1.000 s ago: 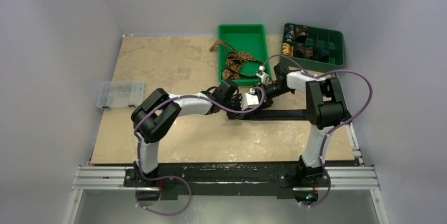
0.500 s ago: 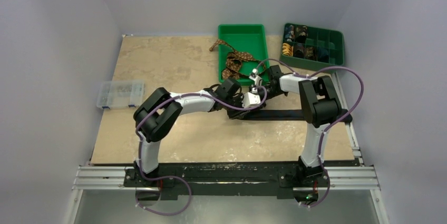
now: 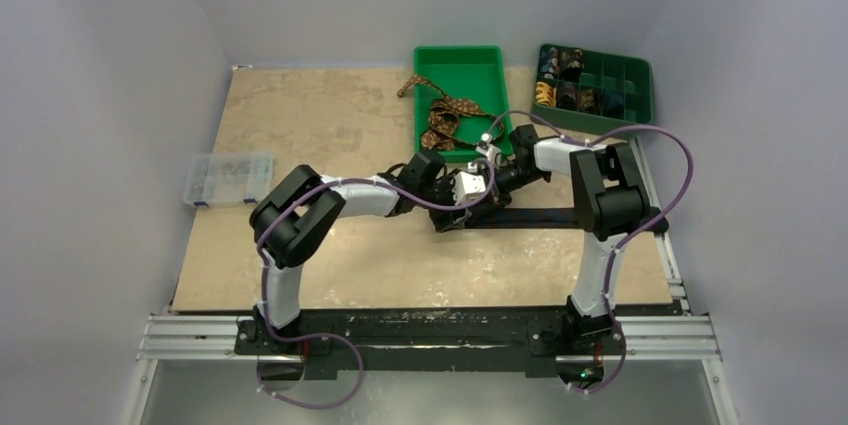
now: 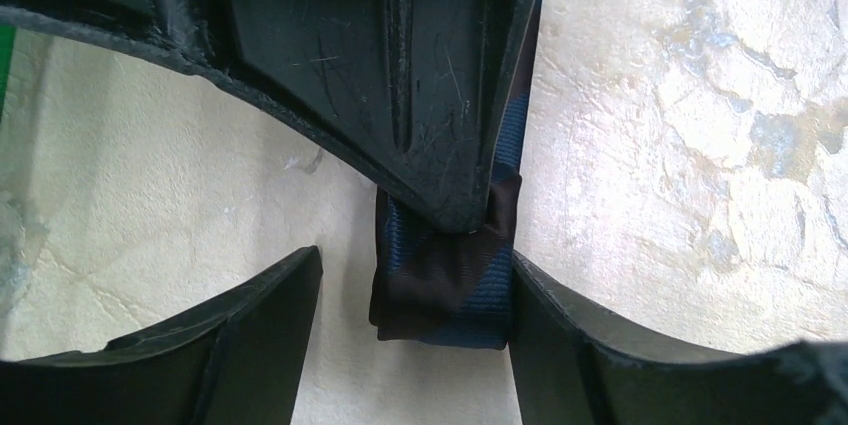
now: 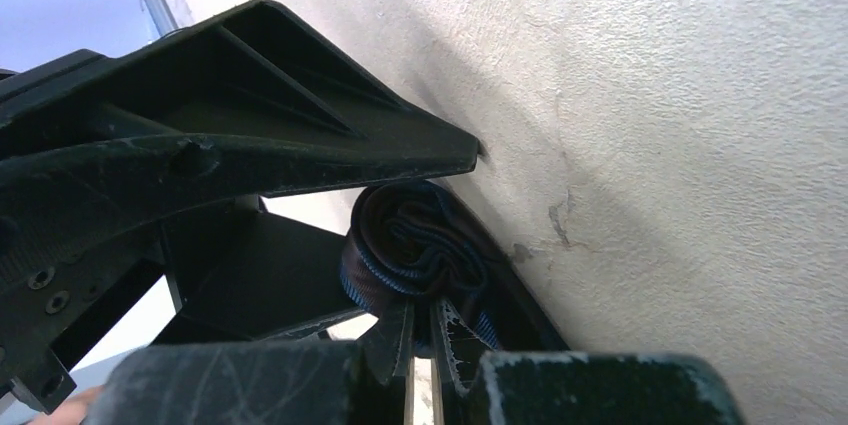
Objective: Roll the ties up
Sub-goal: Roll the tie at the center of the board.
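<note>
The dark navy tie's rolled end [image 4: 445, 290] stands as a small coil on the table between my left gripper's [image 4: 415, 255] open fingers, touching the right-hand one [image 4: 600, 345]. My right gripper [image 5: 425, 310] is shut on that coil [image 5: 415, 245], pinching it from above. The rest of this tie lies flat as a dark strip [image 3: 530, 216] running right across the table. A brown patterned tie [image 3: 445, 115] lies bunched in the green bin, one end hanging over its left wall.
The green bin [image 3: 460, 53] stands at the back centre. A green compartment tray [image 3: 632, 73] holding several rolled coils is at the back right. A clear plastic box [image 3: 228, 180] sits at the table's left edge. Both arms meet mid-table.
My right gripper has moved down onto the coil and shut on it. My left gripper has opened around the coil.
</note>
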